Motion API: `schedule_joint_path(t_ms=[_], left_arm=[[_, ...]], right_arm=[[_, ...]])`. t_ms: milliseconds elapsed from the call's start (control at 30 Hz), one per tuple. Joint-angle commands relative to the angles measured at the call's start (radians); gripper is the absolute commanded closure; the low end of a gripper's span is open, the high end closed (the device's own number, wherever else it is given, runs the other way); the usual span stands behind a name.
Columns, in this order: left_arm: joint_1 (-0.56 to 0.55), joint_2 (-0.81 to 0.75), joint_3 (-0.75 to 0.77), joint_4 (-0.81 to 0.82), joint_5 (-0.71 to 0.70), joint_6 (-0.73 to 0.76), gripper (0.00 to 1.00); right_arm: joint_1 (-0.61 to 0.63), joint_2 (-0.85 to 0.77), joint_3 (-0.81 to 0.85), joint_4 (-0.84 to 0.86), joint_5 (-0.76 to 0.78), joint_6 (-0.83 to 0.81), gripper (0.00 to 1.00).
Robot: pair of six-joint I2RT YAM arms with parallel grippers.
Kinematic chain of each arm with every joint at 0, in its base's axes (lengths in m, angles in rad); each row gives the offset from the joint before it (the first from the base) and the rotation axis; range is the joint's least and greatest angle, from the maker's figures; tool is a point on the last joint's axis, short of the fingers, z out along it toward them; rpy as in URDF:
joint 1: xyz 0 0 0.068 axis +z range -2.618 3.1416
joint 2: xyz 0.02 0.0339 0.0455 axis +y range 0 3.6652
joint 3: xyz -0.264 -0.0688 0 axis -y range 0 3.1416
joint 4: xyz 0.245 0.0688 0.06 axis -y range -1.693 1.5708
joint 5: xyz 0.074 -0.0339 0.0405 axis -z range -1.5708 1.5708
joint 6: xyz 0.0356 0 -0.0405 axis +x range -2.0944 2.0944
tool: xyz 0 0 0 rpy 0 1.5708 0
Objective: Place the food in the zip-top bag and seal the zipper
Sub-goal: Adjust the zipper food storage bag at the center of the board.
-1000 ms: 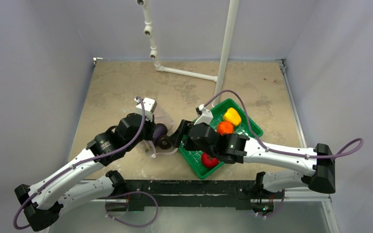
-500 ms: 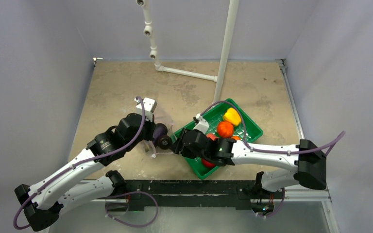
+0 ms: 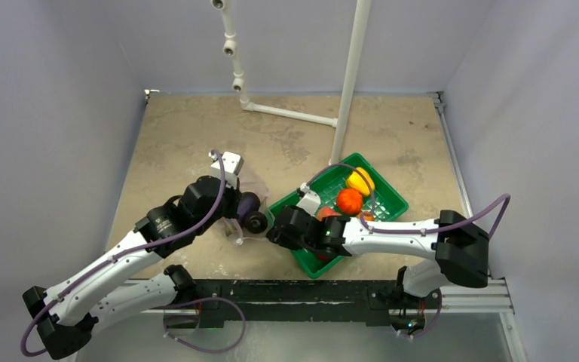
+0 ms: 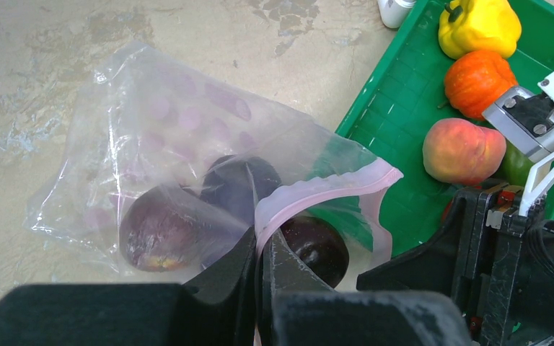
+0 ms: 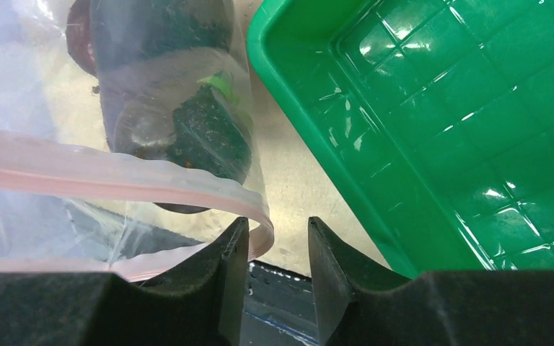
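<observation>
The zip-top bag point(image 4: 180, 137) lies crumpled on the desk point(image 3: 196, 136), just left of the green tray point(image 4: 404, 144), with its mouth turned toward the tray. The zipper point(image 4: 332, 189), a pale pink strip, arches up along the open mouth.

The left end effector point(image 4: 262, 241) is pressed together on that pink strip at the near edge of the mouth, holding it up off the desk. Dark purple food shows through the plastic. From the right wrist an eggplant point(image 5: 180, 122) with a green cap can be made out, lying close to the mouth (how many purple pieces there are in all is hard to tell).

The right end effector point(image 5: 278, 223) sits low between the bag and the tray. Its fingers are spread a little, with bare desk showing in the gap. The corner of the pink strip curls just beside its left finger point(image 5: 234, 241). Whether they touch I cannot tell.

Inside the tray sit a yellow pepper point(image 4: 480, 25) at the far end, an orange fruit point(image 4: 478, 79) touching it, then a peach point(image 4: 462, 150). A green mango point(image 4: 519, 162) is half hidden behind the right arm.
</observation>
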Motion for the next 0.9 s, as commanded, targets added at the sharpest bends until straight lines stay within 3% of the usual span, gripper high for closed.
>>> schedule_joint_path(t_ms=[0, 367, 467, 567, 867], left_arm=[[0.001, -0.006, 0.011, 0.035, -0.003, -0.01, 1.0], [0.0, -0.011, 0.011, 0.035, -0.003, -0.01, 1.0], [0.0, -0.014, 0.01, 0.035, 0.0, -0.01, 1.0], [0.001, -0.022, 0.009, 0.039, 0.007, -0.01, 1.0], [-0.002, -0.056, 0.019, 0.024, -0.028, -0.027, 1.0]], right_arm=[[0.003, -0.013, 0.011, 0.022, 0.056, 0.053, 0.63], [0.0, 0.012, 0.033, 0.047, 0.125, 0.1, 0.72], [0.001, 0.022, 0.044, 0.066, 0.131, 0.085, 0.8], [0.001, 0.036, 0.063, 0.058, 0.139, 0.082, 0.99], [0.001, -0.059, 0.087, 0.1, 0.166, -0.06, 1.0]])
